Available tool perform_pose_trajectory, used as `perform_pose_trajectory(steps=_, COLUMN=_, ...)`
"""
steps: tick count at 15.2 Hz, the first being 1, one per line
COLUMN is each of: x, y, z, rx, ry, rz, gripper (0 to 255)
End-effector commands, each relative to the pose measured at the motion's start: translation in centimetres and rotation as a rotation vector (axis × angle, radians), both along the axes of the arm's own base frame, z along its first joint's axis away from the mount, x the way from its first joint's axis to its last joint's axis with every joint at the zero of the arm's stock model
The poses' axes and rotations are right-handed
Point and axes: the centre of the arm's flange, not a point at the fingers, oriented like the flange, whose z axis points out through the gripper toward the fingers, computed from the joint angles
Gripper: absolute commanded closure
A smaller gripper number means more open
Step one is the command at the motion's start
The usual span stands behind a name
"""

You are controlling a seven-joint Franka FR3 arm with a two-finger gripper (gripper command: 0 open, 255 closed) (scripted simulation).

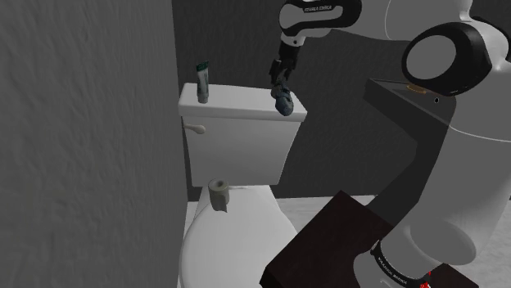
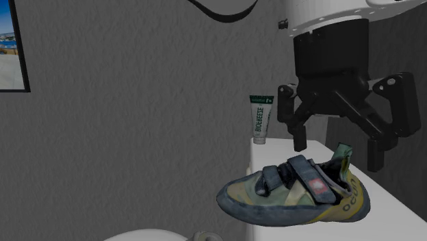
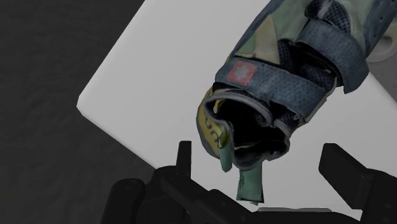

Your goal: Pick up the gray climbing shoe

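The climbing shoe (image 1: 283,103), grey-blue straps over an olive-yellow body with a small red patch, lies on its sole at one end of the white toilet tank lid (image 1: 237,102). In the second exterior view the shoe (image 2: 294,195) has its heel loop pointing up towards my gripper (image 2: 337,154). The black gripper (image 1: 280,82) hangs just above the heel, open, its fingers apart on either side and touching nothing. In the wrist view the shoe's (image 3: 299,70) heel opening lies between the fingers (image 3: 337,165) of the gripper (image 3: 261,167), over the lid (image 3: 159,95).
A green-and-white tube (image 1: 202,82) stands upright at the lid's other end, also the tube (image 2: 261,120) behind the shoe. A toilet paper roll (image 1: 219,194) sits on the closed toilet seat (image 1: 237,241). Grey walls close behind; a dark shelf (image 1: 401,98) is beside the arm.
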Motion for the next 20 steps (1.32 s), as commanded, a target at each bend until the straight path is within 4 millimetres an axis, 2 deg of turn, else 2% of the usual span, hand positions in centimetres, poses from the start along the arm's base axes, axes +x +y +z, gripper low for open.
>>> perform_pose_trajectory(steps=1, x=0.0, y=0.0, z=-0.4, rx=0.000, ry=0.000, rz=0.000, gripper=0)
perform_pose_trajectory(steps=2, x=0.0, y=0.0, z=-0.5, rx=0.000, ry=0.000, rz=0.000, gripper=255)
perform_pose_trajectory(steps=11, x=0.0, y=0.0, z=-0.4, rx=0.000, ry=0.000, rz=0.000, gripper=255)
perform_pose_trajectory(steps=20, x=0.0, y=0.0, z=4.3, rx=0.000, ry=0.000, rz=0.000, gripper=255)
